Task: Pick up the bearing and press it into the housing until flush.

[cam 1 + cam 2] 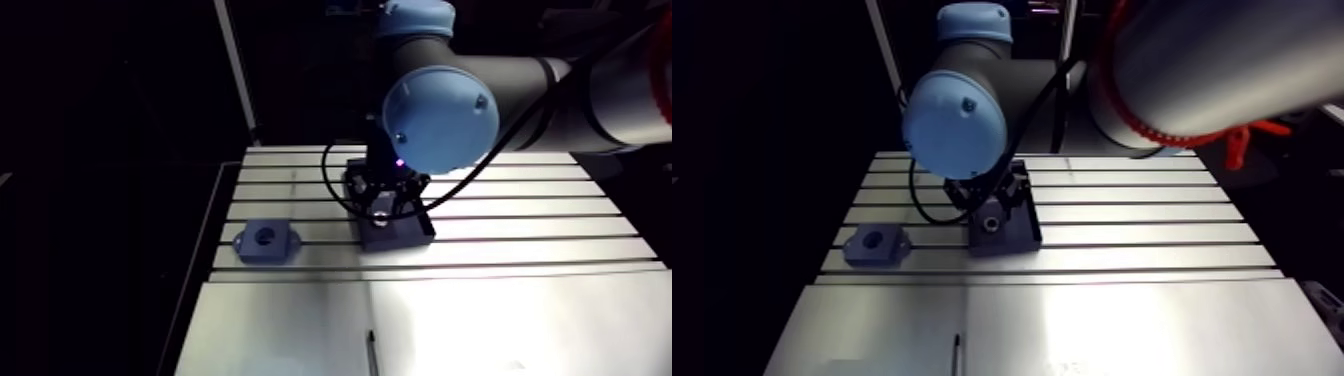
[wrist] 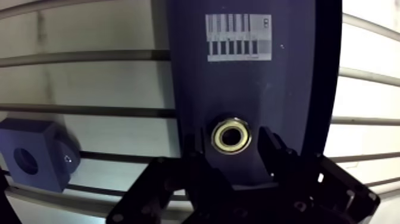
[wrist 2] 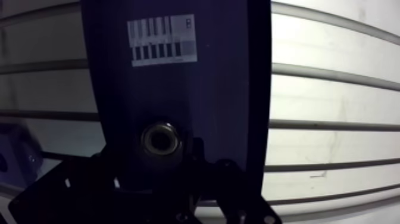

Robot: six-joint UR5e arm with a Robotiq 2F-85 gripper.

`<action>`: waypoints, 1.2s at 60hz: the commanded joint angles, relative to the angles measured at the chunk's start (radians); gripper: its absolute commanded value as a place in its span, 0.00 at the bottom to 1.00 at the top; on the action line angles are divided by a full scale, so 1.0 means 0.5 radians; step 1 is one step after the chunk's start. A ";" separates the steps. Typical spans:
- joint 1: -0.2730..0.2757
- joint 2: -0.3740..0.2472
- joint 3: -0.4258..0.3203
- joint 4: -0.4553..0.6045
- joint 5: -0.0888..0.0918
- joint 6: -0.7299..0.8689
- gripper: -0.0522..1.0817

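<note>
Robotics lab, slotted aluminium table (image 1: 520,226), industrial arm (image 1: 440,120)

Bearing (image 2: 232,135) was gold-ringed around a dark centre, holder (image 2: 250,89) was dark navy, its label (image 2: 238,37) was white with black bars, housing (image 2: 41,152) was slate blue, table (image 2: 95,83) was silver striped by dark slots, gripper (image 2: 234,156) was black.

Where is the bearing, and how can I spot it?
Find the slotted table, then the dark plate with a striped label lying on it. The bearing is the small shiny ring sunk in that plate, between the open fingers. The blue housing beside the plate has a hole too, but no shiny ring.
</note>
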 commanded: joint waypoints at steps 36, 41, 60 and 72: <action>-0.004 0.019 0.003 0.000 0.000 0.000 0.43; -0.004 0.019 0.003 0.000 -0.003 0.000 0.44; -0.004 0.022 0.006 0.000 -0.003 -0.003 0.48; -0.007 0.034 0.006 0.000 -0.003 -0.003 0.49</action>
